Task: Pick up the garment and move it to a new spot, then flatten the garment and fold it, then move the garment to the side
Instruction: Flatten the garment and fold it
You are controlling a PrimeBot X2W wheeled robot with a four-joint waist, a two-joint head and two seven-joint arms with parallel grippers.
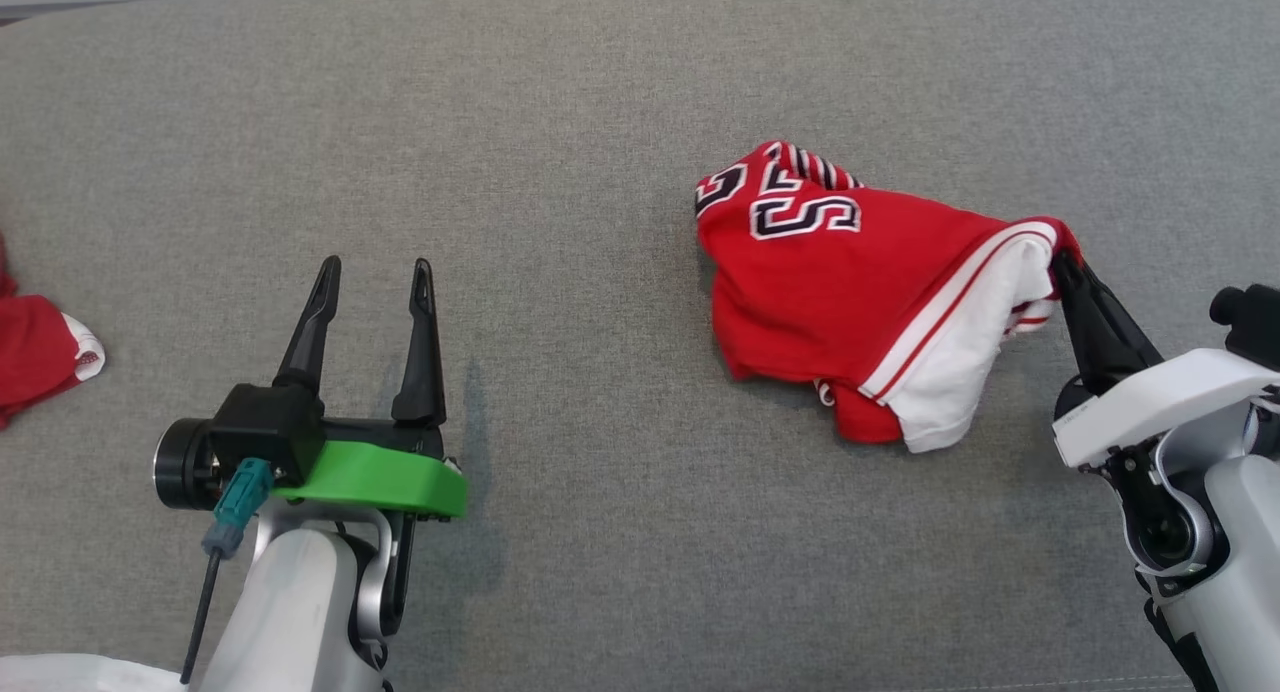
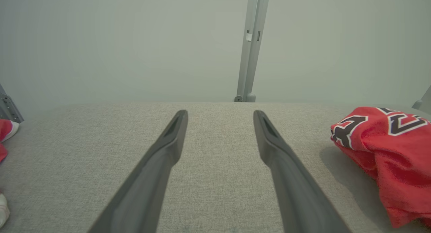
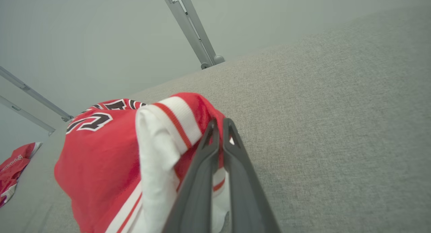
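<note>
2 hands: right hand [image 1: 1060, 262] pinches red garment [image 1: 840, 292]; left hand [image 1: 377, 267] spread, empty; 1 S-like letter [image 1: 805, 215] legible.

The head camera looks steeply down on the grey surface [image 1: 560, 102] from well above, with the left gripper [image 1: 376, 264] and right gripper [image 1: 1062, 260] at its lower corners. The left wrist camera sits low, facing level along its fingers toward the far edge and a post [image 2: 251, 58]. The right wrist camera is rolled and very near the garment [image 3: 97, 152]. All 3 views share the garment; both wrist views take in the far edge.
</note>
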